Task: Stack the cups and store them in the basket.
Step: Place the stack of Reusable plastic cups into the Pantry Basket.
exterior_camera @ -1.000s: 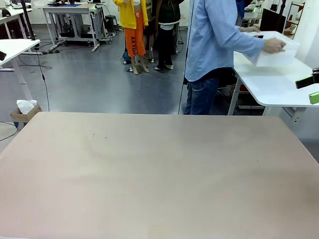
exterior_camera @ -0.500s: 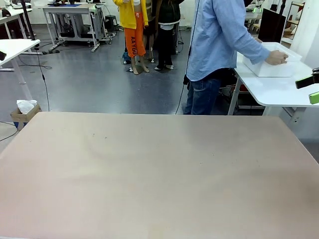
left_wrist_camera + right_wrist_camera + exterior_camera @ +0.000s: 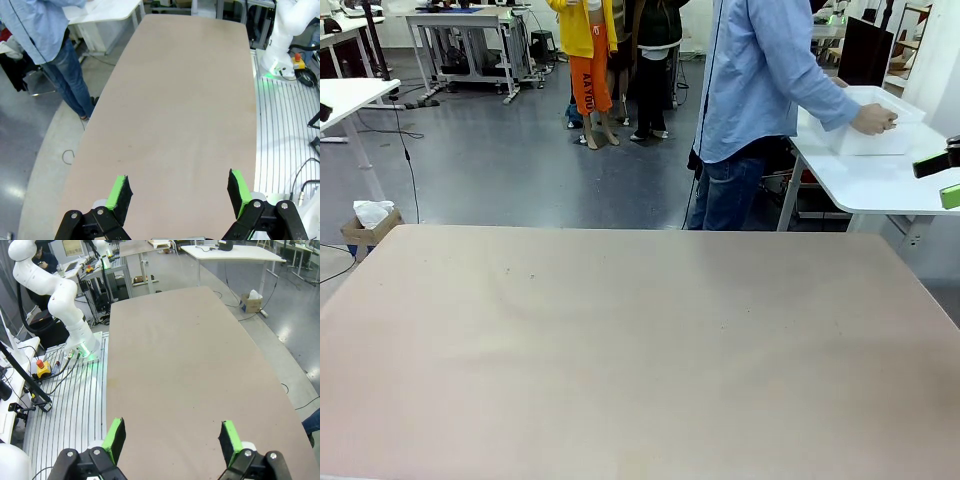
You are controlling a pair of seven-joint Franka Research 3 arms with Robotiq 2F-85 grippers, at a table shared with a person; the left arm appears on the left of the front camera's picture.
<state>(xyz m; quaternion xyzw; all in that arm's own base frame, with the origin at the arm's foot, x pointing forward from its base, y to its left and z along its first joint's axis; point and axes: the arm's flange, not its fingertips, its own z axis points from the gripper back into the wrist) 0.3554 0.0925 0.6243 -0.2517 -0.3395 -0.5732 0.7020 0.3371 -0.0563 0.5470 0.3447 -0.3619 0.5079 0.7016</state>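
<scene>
The white basket (image 3: 850, 136) rests on a white side table (image 3: 865, 180) at the far right, beyond my table. A person in a light blue shirt (image 3: 760, 70) stands beside it with one hand (image 3: 872, 119) on its rim. The cups are out of view. My left gripper (image 3: 179, 182) hangs open above the bare tan table (image 3: 190, 100), nothing between its green pads. My right gripper (image 3: 171, 430) is open too, high over the same table (image 3: 185, 355) and empty. A black finger with a green pad (image 3: 948, 180) pokes in at the right edge of the front view.
The right arm's white base (image 3: 285, 30) and the left arm (image 3: 55, 285) stand off the table's near side. A small cardboard box (image 3: 370, 225) sits on the floor at the far left. Other tables and standing people fill the room behind.
The person has lowered the basket onto the side table and keeps a hand on it. Both grippers are unmoved.
</scene>
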